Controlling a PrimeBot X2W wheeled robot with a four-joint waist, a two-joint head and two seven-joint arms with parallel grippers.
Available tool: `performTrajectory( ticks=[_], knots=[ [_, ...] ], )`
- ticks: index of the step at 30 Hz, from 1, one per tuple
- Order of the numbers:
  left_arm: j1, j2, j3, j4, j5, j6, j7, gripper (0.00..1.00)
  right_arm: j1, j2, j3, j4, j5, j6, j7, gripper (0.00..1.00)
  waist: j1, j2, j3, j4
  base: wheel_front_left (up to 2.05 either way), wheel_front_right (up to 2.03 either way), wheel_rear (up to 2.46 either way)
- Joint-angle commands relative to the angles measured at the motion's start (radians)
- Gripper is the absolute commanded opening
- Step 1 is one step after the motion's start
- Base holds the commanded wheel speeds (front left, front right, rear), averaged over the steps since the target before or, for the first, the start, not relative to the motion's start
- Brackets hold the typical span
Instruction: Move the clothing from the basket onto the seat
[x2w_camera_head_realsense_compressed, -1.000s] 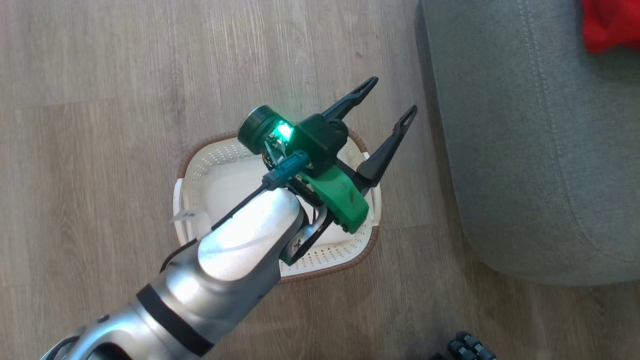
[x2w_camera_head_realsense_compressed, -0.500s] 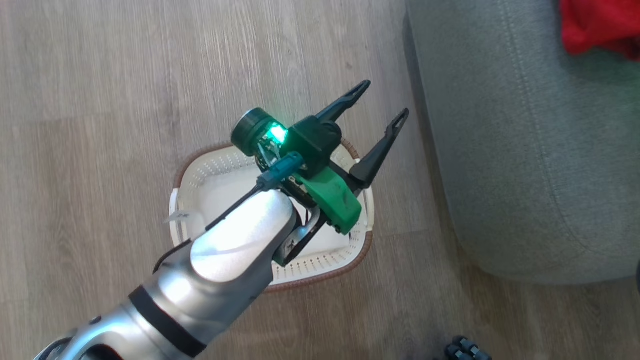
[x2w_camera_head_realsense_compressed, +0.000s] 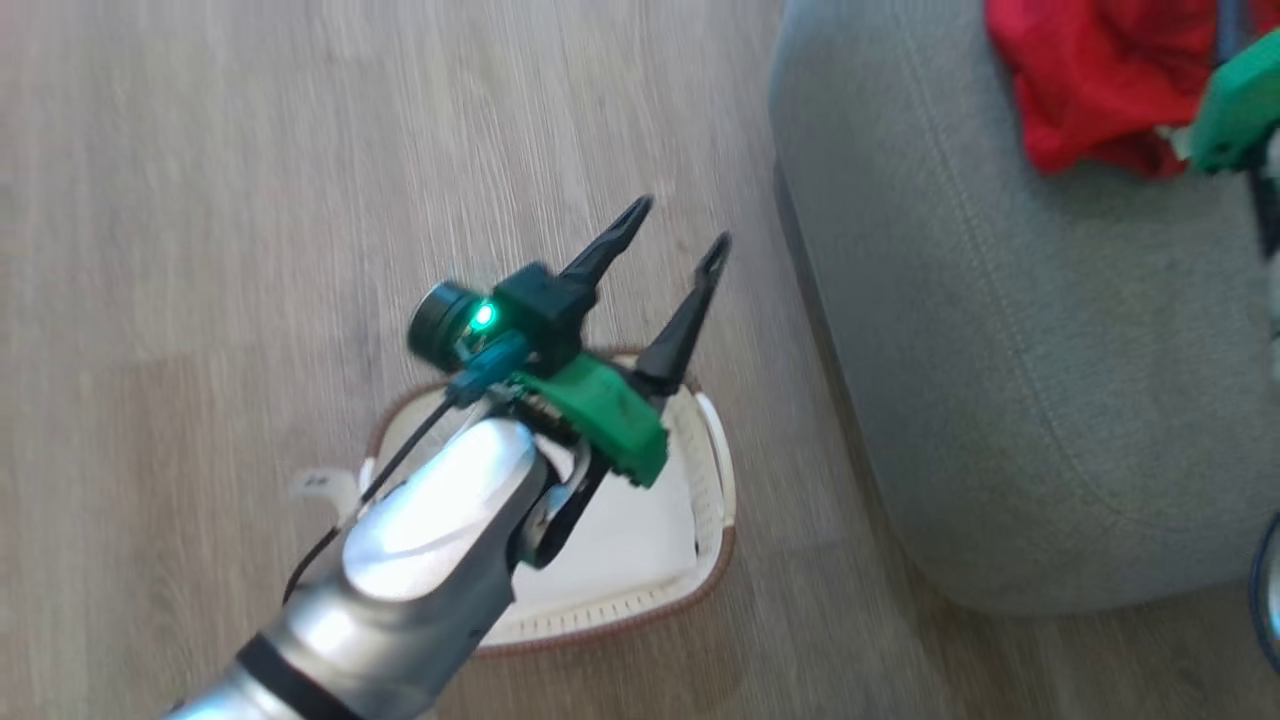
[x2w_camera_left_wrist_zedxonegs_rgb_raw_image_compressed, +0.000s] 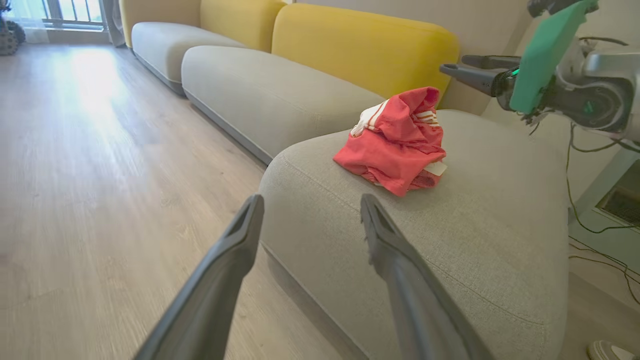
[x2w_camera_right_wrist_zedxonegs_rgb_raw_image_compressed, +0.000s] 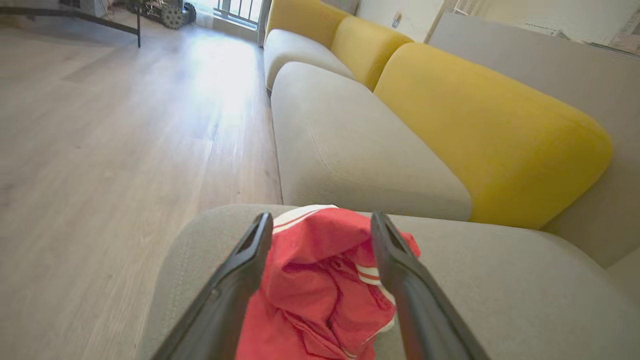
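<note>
The red clothing (x2w_camera_left_wrist_zedxonegs_rgb_raw_image_compressed: 395, 145) with white bands lies crumpled on the grey-green seat (x2w_camera_left_wrist_zedxonegs_rgb_raw_image_compressed: 475, 215); it also appears at the head view's top right as clothing (x2w_camera_head_realsense_compressed: 1090, 70) on the seat (x2w_camera_head_realsense_compressed: 1000, 350). My right gripper (x2w_camera_right_wrist_zedxonegs_rgb_raw_image_compressed: 320, 222) is open, its fingers (x2w_camera_right_wrist_zedxonegs_rgb_raw_image_compressed: 235, 280) either side of the clothing (x2w_camera_right_wrist_zedxonegs_rgb_raw_image_compressed: 320, 285) below. In the left wrist view the right gripper (x2w_camera_left_wrist_zedxonegs_rgb_raw_image_compressed: 455, 64) hovers above it, apart. My left gripper (x2w_camera_head_realsense_compressed: 680, 228) is open and empty over the far rim of the basket (x2w_camera_head_realsense_compressed: 715, 480), which holds a flat white sheet (x2w_camera_head_realsense_compressed: 620, 560). The left gripper (x2w_camera_left_wrist_zedxonegs_rgb_raw_image_compressed: 310, 205) points at the seat's corner.
Wood floor (x2w_camera_head_realsense_compressed: 200, 200) surrounds the basket. More grey seat sections (x2w_camera_left_wrist_zedxonegs_rgb_raw_image_compressed: 260, 85) with yellow backrests (x2w_camera_left_wrist_zedxonegs_rgb_raw_image_compressed: 360, 45) run along the wall. Cables (x2w_camera_left_wrist_zedxonegs_rgb_raw_image_compressed: 595, 220) trail beside the seat's far end. The right arm's green body (x2w_camera_head_realsense_compressed: 1235, 100) is at the head view's right edge.
The head camera has swung toward the seat, bringing more of the red clothing and the right arm's green body into view. The left gripper stays open, now higher above the basket's far rim.
</note>
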Motion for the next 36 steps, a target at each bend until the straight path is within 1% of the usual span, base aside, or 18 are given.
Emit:
performTrajectory(
  ticks=[1,4,5,9,14,16,20,28,33,36],
  knots=[
    [0.023,0.026,0.058,-0.022,-0.02,0.011,-0.012,1.0,0.024,0.015,0.057,-0.064,0.057,-0.001,-0.012,1.0,0.0,0.0,-0.072,0.012,0.0,0.0,0.0],
    [0.081,0.035,0.106,-0.033,-0.039,0.018,-0.013,1.0,0.082,0.024,0.136,-0.118,0.144,-0.001,-0.012,1.0,0.0,0.0,-0.12,0.029,0.0,0.0,0.0],
    [0.081,0.035,0.106,-0.033,-0.039,0.018,-0.013,1.0,0.082,0.024,0.136,-0.118,0.144,-0.001,-0.012,1.0,0.0,0.0,-0.12,0.029,0.0,0.0,0.0],
    [0.159,0.055,0.171,-0.045,-0.036,0.028,-0.013,1.0,0.162,0.021,0.223,-0.193,0.246,-0.001,-0.012,1.0,0.0,0.0,-0.17,0.053,0.0,0.0,0.0],
    [0.256,0.071,0.25,-0.06,-0.037,0.033,-0.013,1.0,0.267,0.034,0.273,-0.292,0.351,-0.001,-0.012,1.0,0.0,0.0,-0.219,0.08,0.0,0.0,0.0],
    [0.289,0.079,0.281,-0.068,-0.03,0.041,-0.013,1.0,0.312,0.04,0.28,-0.337,0.374,-0.001,-0.012,1.0,0.0,0.0,-0.237,0.091,0.0,0.0,0.0],
    [0.356,0.094,0.351,-0.104,-0.007,0.063,-0.013,1.0,0.415,0.06,0.287,-0.447,0.377,-0.001,-0.012,1.0,0.0,0.0,-0.262,0.11,0.0,0.0,0.0],
    [0.507,0.121,0.483,-0.204,0.048,0.114,-0.013,1.0,0.64,0.161,0.228,-0.667,0.366,-0.001,-0.012,1.0,0.0,0.0,-0.288,0.142,0.0,0.0,0.0],
    [0.589,0.114,0.533,-0.244,0.07,0.134,-0.013,1.0,0.777,0.213,0.191,-0.813,0.332,-0.001,-0.012,1.0,0.0,0.0,-0.295,0.163,0.0,0.0,0.0],
    [0.623,0.102,0.554,-0.261,0.087,0.143,-0.013,1.0,0.857,0.227,0.18,-0.874,0.331,-0.001,-0.009,1.0,0.0,0.0,-0.299,0.176,0.0,0.0,0.0]
  ],
)
